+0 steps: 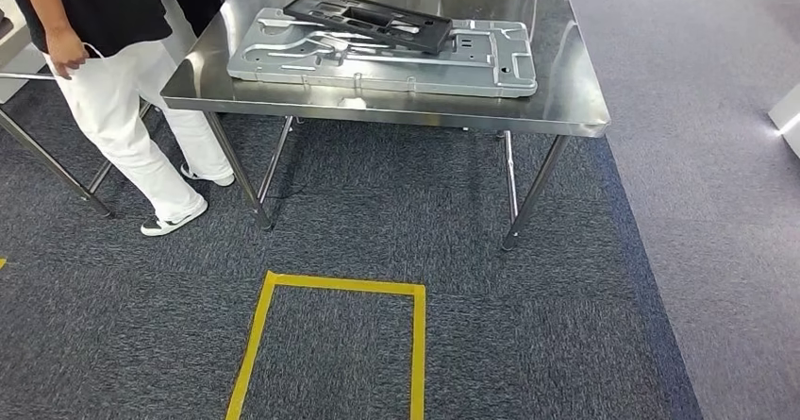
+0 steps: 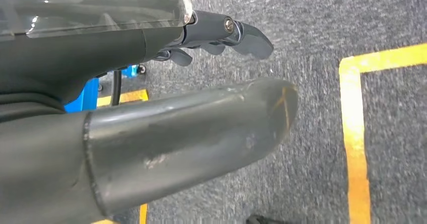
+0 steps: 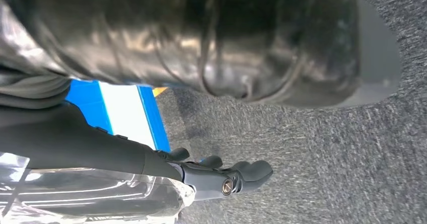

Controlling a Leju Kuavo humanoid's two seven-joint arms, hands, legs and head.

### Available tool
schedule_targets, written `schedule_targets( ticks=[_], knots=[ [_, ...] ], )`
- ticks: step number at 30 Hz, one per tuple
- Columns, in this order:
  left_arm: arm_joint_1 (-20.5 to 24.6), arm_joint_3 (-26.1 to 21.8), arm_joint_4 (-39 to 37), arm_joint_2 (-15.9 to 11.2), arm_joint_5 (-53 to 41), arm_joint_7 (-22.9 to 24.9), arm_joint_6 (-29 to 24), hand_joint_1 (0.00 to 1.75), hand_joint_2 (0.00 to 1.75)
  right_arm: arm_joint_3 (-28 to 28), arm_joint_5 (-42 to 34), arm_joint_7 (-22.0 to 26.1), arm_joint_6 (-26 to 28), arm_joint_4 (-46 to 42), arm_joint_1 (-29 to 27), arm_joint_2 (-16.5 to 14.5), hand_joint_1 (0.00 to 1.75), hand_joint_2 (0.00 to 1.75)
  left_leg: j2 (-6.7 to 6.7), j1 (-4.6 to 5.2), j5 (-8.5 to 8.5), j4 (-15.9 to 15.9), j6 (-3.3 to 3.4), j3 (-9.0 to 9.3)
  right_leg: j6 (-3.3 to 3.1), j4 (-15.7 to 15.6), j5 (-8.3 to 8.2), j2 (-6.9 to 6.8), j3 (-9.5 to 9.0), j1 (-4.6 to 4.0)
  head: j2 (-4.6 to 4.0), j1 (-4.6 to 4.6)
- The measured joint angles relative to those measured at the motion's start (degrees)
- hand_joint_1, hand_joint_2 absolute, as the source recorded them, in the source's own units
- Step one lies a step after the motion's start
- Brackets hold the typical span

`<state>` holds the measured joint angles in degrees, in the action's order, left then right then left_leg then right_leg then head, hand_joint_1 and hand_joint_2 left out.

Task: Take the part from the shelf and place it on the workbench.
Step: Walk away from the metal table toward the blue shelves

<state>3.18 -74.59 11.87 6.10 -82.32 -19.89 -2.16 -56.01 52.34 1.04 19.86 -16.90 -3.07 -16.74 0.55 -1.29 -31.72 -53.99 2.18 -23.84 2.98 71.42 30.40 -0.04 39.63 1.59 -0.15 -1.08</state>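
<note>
Fingers (image 2: 241, 35) of the left hand (image 2: 201, 83) lie apart from its thick scuffed thumb, holding nothing above coarse grey carpet (image 2: 322, 12). Right hand (image 3: 221, 176) likewise hangs empty, dark fingers (image 3: 254, 171) loosely spread. On the polished steel workbench (image 1: 566, 80) at twelve o'clock, a black flat plastic part (image 1: 368, 19) rests atop a ribbed silver stamped panel (image 1: 377, 66). A person (image 1: 123, 71) stands at ten o'clock; yellow tape (image 1: 340, 286) marks a rectangle at six.

Steel workbench (image 1: 566, 99) bearing grey panel (image 1: 377, 66).
</note>
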Motion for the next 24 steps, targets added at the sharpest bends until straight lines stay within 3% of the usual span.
schedule_targets(
  ticks=[2,3,7,9,12,13,14,15,17,18,21,24],
  knots=[
    [-0.10,-0.10,0.00,-0.10,0.06,-0.01,-0.08,0.00,0.00,-0.36,0.65,0.62,-0.45,0.32,-0.06,0.14,0.00,0.00,-0.02,-0.65,-0.76,-0.25,-1.14,1.33,0.55,-7.13,-3.80,-0.05,-3.11,0.46,0.00,-0.03],
    [-0.08,-0.15,0.00,-0.18,0.11,-0.01,-0.19,0.00,0.00,-0.61,1.02,0.95,-0.59,0.53,0.00,0.20,0.00,0.00,-0.03,-0.81,-1.13,-0.60,-1.73,1.63,0.26,-9.58,-4.54,-0.08,-4.04,0.34,0.00,-0.03],
    [0.20,-0.22,0.00,-0.31,0.45,-0.23,-0.67,0.00,0.00,-1.56,2.33,1.70,-1.01,0.95,0.37,0.32,0.00,0.00,-0.01,-0.81,-1.28,-3.24,-3.68,0.64,-2.42,-10.45,-3.58,-0.10,-4.23,-0.19,0.00,0.06],
    [0.32,-0.24,0.00,-0.33,0.59,-0.40,-0.83,0.00,0.00,-2.03,2.59,1.76,-1.18,1.03,0.46,0.32,0.00,0.00,-0.06,-0.97,-0.86,-8.68,-4.08,-2.49,-3.19,-11.12,-3.13,-0.17,-5.16,-0.24,0.00,0.13],
    [0.22,-0.33,0.00,-0.35,0.74,-0.46,-0.87,0.00,0.00,-2.48,2.97,1.78,-1.29,1.18,0.62,0.32,0.00,0.00,-0.08,-0.75,-4.94,-18.24,-3.88,-9.29,-4.16,-11.89,-2.48,-0.10,-6.50,-0.61,0.00,0.25],
    [0.15,-0.40,0.00,-0.35,0.77,-0.46,-0.87,0.00,0.00,-2.56,3.08,1.78,-1.29,1.25,0.68,0.32,0.00,0.00,-0.09,-0.61,-5.81,-19.63,-3.69,-10.91,-4.42,-11.92,-2.22,-0.01,-6.85,-0.83,0.00,0.26],
    [0.11,-0.51,0.00,-0.35,0.82,-0.45,-0.87,0.00,0.00,-2.62,3.17,1.78,-1.32,1.31,0.72,0.32,0.00,0.00,-0.09,-0.47,-5.39,-19.50,-3.44,-11.81,-4.60,-11.92,-1.94,0.09,-7.21,-1.07,0.00,0.26],
    [0.09,-0.64,0.00,-0.35,0.88,-0.45,-0.87,0.00,0.00,-2.65,3.25,1.77,-1.37,1.36,0.75,0.32,0.00,0.00,-0.09,-0.30,-3.61,-17.64,-3.05,-11.85,-4.70,-11.92,-1.67,0.19,-7.61,-1.31,0.00,0.26],
    [0.09,-0.91,0.00,-0.41,0.98,-0.43,-0.88,0.00,0.00,-2.68,3.34,1.74,-1.47,1.44,0.78,0.31,0.00,0.00,-0.07,0.27,1.45,-11.06,-1.94,-10.15,-4.72,-11.94,-1.23,0.28,-8.37,-1.66,0.00,0.23],
    [0.12,-1.01,0.00,-0.47,0.99,-0.42,-0.89,0.00,0.00,-2.70,3.37,1.72,-1.49,1.50,0.81,0.29,0.00,0.00,-0.05,0.60,2.47,-8.22,-1.41,-9.45,-4.64,-11.94,-1.08,0.31,-8.52,-1.76,0.00,0.23],
    [0.04,-1.19,0.00,-0.69,1.04,-0.38,-0.92,0.00,0.00,-2.77,3.44,1.65,-1.54,1.71,1.00,0.27,0.00,0.00,-0.22,1.15,2.68,-5.30,-0.57,-8.94,-3.82,-12.03,-0.73,0.31,-8.51,-1.85,0.00,0.24],
    [-0.13,-1.27,0.00,-0.80,1.09,-0.37,-0.92,0.00,0.00,-2.90,3.63,1.60,-1.71,1.83,1.05,0.31,0.00,0.00,-0.27,0.64,4.22,-3.83,-0.04,-7.92,-2.73,-10.43,0.79,0.23,-8.30,-1.84,0.00,0.22]
  ],
)
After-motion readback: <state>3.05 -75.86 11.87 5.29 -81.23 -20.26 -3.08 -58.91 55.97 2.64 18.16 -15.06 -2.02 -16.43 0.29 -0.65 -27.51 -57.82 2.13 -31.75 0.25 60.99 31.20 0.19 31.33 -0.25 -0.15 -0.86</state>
